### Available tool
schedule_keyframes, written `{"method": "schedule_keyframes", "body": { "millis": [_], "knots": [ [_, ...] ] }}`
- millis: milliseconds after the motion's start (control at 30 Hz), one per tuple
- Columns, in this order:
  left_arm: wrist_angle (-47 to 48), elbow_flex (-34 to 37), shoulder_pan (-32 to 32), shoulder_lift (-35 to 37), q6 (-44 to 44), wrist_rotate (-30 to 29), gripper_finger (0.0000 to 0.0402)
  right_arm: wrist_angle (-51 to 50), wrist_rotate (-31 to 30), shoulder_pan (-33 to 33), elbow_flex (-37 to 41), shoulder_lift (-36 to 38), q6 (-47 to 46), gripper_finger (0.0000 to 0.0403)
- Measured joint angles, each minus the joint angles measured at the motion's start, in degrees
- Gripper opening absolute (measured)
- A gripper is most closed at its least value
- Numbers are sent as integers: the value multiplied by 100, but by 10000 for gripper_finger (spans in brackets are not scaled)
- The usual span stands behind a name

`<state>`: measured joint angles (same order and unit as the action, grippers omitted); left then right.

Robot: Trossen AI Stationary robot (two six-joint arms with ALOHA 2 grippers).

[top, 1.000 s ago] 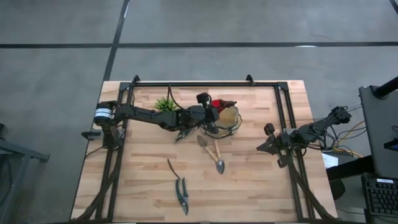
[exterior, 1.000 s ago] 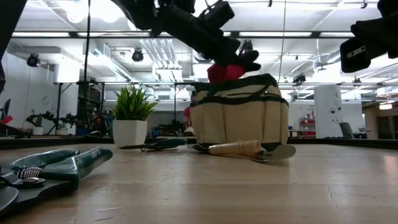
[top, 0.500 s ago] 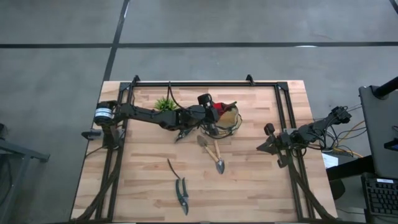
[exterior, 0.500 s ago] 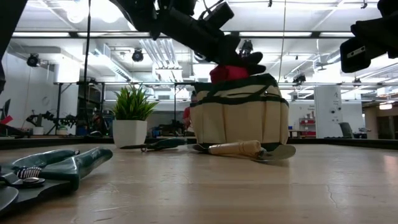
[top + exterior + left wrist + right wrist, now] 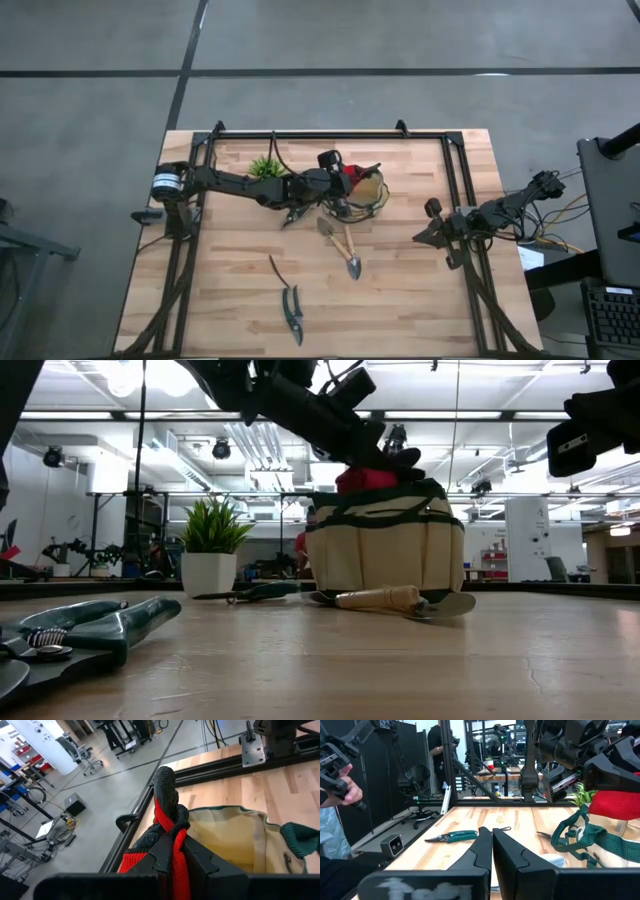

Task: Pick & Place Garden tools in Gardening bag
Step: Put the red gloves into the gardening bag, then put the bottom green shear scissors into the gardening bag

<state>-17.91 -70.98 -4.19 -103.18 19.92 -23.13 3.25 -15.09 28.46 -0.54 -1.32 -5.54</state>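
We have the left gripper (image 5: 345,181) pinching the red-headed piece (image 5: 366,479) right above the gardening bag (image 5: 385,550) mouth, long axis tilted; right gripper (image 5: 432,232) parked right, fingers pressed together

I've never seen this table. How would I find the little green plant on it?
Start at the gardening bag, the round tan tote near the table's far edge, where the left gripper holds a red and black glove over its opening. Look beside it, past the left arm. The plant is spiky and leafy, standing in a white pot; no tool is leafy.
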Motion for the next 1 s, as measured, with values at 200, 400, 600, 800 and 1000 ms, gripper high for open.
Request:
{"method": "schedule_keyframes", "body": {
  "millis": [200,400,600,800,1000],
  "knots": [
    [54,0,-53,0,-223,-66,30,0,1,0,0,0,0,8],
    [94,0,-98,0,-467,-88,41,0,1,-1,0,0,0,8],
    [92,0,-97,0,-624,-151,100,0,2,1,0,2,0,8],
    [83,0,-90,2,-1013,-246,148,0,0,1,0,2,0,8],
    [94,0,92,27,-1249,-174,160,0,1,-1,0,2,0,8]
  ]
}}
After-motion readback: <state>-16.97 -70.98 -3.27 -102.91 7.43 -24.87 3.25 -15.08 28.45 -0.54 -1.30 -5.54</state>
